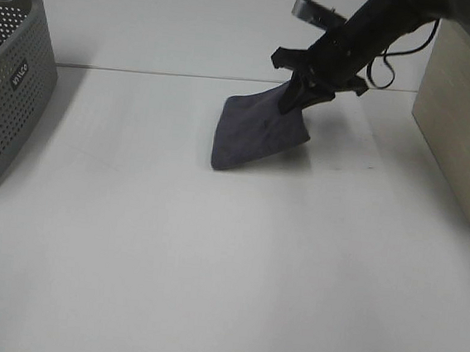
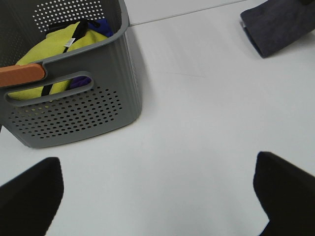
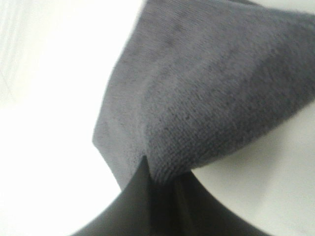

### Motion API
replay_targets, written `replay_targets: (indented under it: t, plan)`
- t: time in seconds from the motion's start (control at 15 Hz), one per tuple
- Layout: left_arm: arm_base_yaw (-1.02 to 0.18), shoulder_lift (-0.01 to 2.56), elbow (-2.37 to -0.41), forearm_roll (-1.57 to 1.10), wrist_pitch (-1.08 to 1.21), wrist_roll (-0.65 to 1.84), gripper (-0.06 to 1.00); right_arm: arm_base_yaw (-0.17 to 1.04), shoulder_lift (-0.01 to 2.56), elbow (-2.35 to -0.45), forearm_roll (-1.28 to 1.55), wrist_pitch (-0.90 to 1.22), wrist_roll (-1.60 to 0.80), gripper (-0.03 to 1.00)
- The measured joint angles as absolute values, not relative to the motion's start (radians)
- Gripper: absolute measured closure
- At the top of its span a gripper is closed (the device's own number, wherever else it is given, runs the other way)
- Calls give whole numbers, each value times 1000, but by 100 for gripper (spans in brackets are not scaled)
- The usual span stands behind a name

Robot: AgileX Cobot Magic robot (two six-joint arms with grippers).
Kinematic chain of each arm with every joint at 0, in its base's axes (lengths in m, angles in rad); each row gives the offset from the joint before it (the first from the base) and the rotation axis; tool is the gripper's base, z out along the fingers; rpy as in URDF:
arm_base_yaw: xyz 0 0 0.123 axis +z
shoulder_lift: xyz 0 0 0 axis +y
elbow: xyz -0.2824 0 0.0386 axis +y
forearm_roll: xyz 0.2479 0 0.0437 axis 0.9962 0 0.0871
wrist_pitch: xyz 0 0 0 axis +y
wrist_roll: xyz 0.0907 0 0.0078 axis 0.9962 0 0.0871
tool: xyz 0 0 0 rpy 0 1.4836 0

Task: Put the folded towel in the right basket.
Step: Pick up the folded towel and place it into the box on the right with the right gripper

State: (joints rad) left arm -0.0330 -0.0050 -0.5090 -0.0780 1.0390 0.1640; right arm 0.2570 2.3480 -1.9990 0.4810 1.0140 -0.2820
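My R fingers [image 1: 297, 97] pinch towel [image 1: 256, 132] by upper corner nr table [image 1: 207, 290] far edge, short of right basket [image 1: 465, 123]. L fingers [image 2: 29, 196] wide, holding nothing.

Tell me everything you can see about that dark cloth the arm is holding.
The towel is dark blue-grey, folded flat, with a fuzzy, woven look. The right gripper is shut on its upper corner, so that end is raised and the cloth slopes downward. Its lower corner seems to rest on the white table. It lies toward the back of the table, apart from the beige right basket.
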Motion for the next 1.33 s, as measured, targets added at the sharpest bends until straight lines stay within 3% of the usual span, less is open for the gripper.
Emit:
replay_targets:
  t: [0.53, 0.73, 0.8, 0.93, 1.33]
  plan:
    - [-33, -5, -509, -78, 1039, 164, -4, 194, 1980, -1999, 275, 1021, -178, 93]
    - [-33, -5, -509, -78, 1039, 164, -4, 46, 1888, -1999, 267, 1044, -171, 93]
    - [-33, -5, -509, -78, 1039, 164, -4, -69, 1847, -1999, 264, 1047, -169, 93]
    - [-33, -5, -509, -78, 1039, 164, -4, -175, 1836, -1999, 264, 1064, -159, 93]
    - [-33, -5, -509, -78, 1039, 164, -4, -337, 1856, -1997, 249, 1070, -128, 93]
